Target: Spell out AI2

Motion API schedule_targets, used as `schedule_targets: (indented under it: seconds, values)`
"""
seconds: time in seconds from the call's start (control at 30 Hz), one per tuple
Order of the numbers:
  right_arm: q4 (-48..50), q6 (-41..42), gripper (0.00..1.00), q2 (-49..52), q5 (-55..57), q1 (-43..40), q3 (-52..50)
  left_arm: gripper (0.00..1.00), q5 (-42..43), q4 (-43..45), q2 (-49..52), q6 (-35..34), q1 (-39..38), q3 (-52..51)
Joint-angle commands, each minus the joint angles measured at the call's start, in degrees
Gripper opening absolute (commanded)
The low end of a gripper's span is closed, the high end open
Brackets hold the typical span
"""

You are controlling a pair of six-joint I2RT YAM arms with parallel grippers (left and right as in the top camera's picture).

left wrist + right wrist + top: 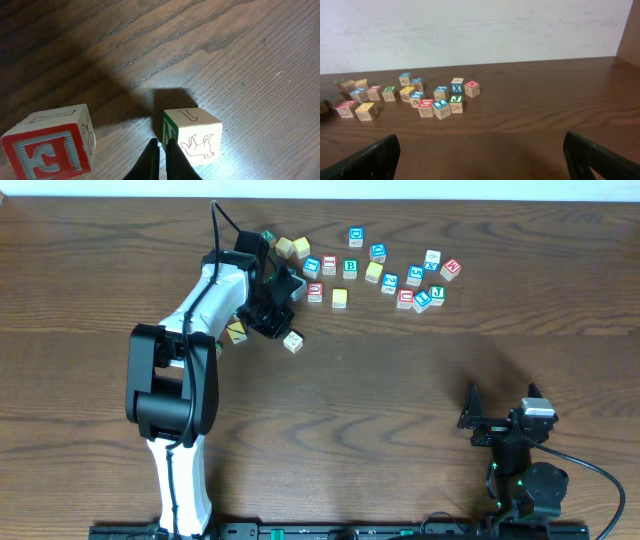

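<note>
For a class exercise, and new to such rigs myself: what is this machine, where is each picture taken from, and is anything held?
Two robot arms work at a wooden table. One picture looks down from above: the left arm reaches among scattered letter cubes; the right arm stands apart. The other two come from wrist cameras. The left gripper is shut on nothing, beside a green-sided cube. The right gripper is open, empty.

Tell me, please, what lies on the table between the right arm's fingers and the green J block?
Only bare table shows between the fingers and the green J block in the right wrist view.
</note>
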Motion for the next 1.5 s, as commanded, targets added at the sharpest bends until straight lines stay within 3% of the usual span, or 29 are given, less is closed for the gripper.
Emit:
schedule_targets:
  seconds: [0.0,0.23,0.57,0.93,1.13,1.47]
  values:
    - [-0.22,-0.46,0.99,-0.33,-0.13,-0.02,-0.09,0.07,1.03,0.04,1.25,0.87,-0.02,-1.36]
    - [-0.22,-0.46,0.99,-0.33,-0.13,-0.02,-0.09,0.08,2.32,-3.76,0.85,-0.92,0.48,1.51]
    - [-0.22,-0.46,0.99,-0.33,-0.13,-0.02,-0.09,0.07,2.29,-6.51,0.26,-15.50,0.28,2.25]
    - [-0.24,-0.46,0.99,-0.33,-0.13,-0.02,-0.09,0.08,2.56,-3.17,0.26,-14.01,0.13,0.63]
    - [-0.24,-0.46,0.99,-0.33,-0.13,-0.02,-0.09,0.07,11.54,-3.96,0.26,-7.63,0.02,0.63]
    - [-0.24,-0.46,0.99,-0.33,-0.13,-0.02,-0.09,0.07,9.42,-4.20,0.28,-6.71,0.04,-1.33]
